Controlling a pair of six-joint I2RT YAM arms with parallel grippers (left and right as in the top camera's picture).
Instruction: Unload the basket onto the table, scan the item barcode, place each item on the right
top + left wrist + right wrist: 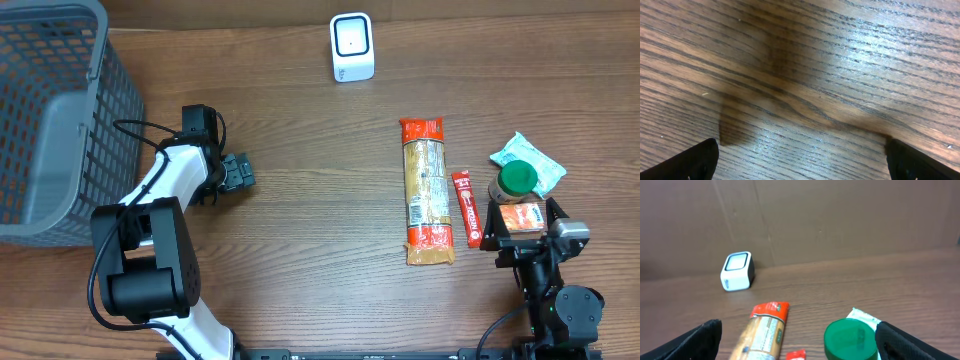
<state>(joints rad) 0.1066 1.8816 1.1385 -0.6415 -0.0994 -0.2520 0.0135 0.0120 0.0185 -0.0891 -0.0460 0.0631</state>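
A white barcode scanner [352, 46] with a dark window stands at the table's far edge; the right wrist view shows this scanner [738, 271] ahead on the left. A green-lidded jar [517, 180] stands at the right. My right gripper [521, 213] is open, its fingers flanking a small orange packet in the overhead view. In the right wrist view the green lid [850, 339] sits low between the tips of the right gripper [797, 335], nearer the right one. My left gripper [238, 172] is open over bare wood, and the left wrist view shows that gripper [802, 150] with nothing between its fingers.
A long pasta pack [427, 190] with red ends lies mid-right, with a thin red stick packet [463, 207] beside it. A white-green pouch [530, 160] lies behind the jar. A grey mesh basket [50, 110] fills the far left corner.
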